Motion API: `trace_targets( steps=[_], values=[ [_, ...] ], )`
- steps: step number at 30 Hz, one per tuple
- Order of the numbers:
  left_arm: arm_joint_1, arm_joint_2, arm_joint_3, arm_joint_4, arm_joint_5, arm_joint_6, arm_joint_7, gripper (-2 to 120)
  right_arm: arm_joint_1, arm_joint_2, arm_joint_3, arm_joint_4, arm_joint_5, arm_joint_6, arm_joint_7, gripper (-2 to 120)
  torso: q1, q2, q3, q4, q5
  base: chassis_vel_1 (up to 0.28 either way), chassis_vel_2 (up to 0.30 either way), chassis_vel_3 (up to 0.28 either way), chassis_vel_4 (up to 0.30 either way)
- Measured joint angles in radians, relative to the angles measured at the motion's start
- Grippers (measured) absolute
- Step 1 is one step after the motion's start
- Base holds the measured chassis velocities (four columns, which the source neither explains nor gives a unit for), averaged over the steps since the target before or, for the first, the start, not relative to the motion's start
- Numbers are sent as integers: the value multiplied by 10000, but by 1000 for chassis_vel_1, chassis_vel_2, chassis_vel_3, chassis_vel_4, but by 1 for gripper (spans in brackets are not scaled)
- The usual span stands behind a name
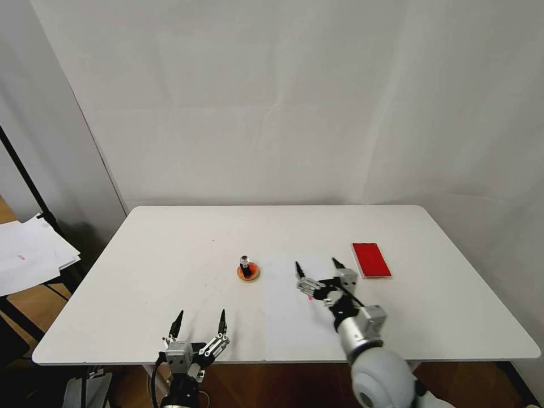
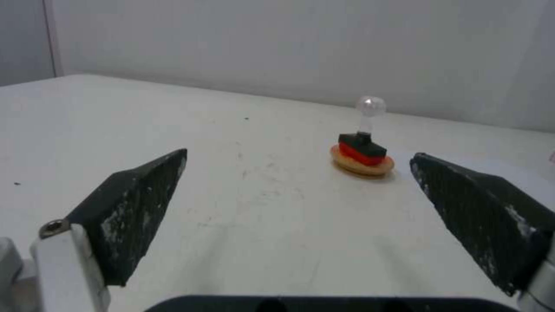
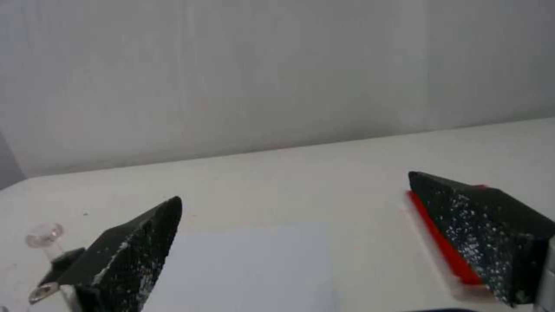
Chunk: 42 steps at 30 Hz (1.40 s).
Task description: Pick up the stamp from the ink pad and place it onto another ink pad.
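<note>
The white table (image 1: 170, 272) bears a round pad (image 1: 248, 273), red rectangular pad (image 1: 371, 259) and paper sheet (image 1: 289, 317).

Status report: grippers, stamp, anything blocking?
Left gripper open, parked near table edge. Right gripper open, empty, between pads. Stamp upright on round pad. Nothing blocking.

- The bench (image 1: 170, 272) has a smooth, matt white top with faint dark scuffs.
- The stamp (image 2: 362, 138) has a clear, glossy knob over a matt black base.
- The left claw (image 2: 298, 173) has matt black textured fingers (image 2: 136, 203), scuffed white, on silvery metal mounts.
- The ink pad (image 1: 370, 259) is flat matt red.
</note>
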Motion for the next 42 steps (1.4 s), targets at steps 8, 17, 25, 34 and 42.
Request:
trace_targets(
  steps=[8, 17, 25, 34, 42],
  values=[
    [0, -1, -1, 0, 0, 0, 0, 102, -3176, 469, 1615, 1050, -1884, 867, -41, 100, -2, 3, -1, 1, -7, 0, 0, 0, 0],
    [0, -1, -1, 0, 0, 0, 0, 102, -4967, 1433, 1928, 845, -3161, 2093, -139, 100, -1, 3, 0, 1, -7, 0, 0, 0, 0],
    [0, -1, 0, 0, 0, 0, 0, 102, -5094, 1704, 1711, 827, -3498, 2328, -140, 100, 1, 2, 1, 2, -8, 0, 0, 0, 0],
    [0, -1, 0, 0, 0, 0, 0, 102, -4820, 1864, 1561, 455, -3779, 2556, -207, 100, 1, 0, 1, 2, -8, 0, 0, 0, 0],
    [0, -1, -1, 0, 0, 0, 0, 102, -4703, 1955, 1346, 259, -3743, 2603, -217, 100, 1, 0, 1, 1, -8, 0, 0, 0, 0]
  ],
)
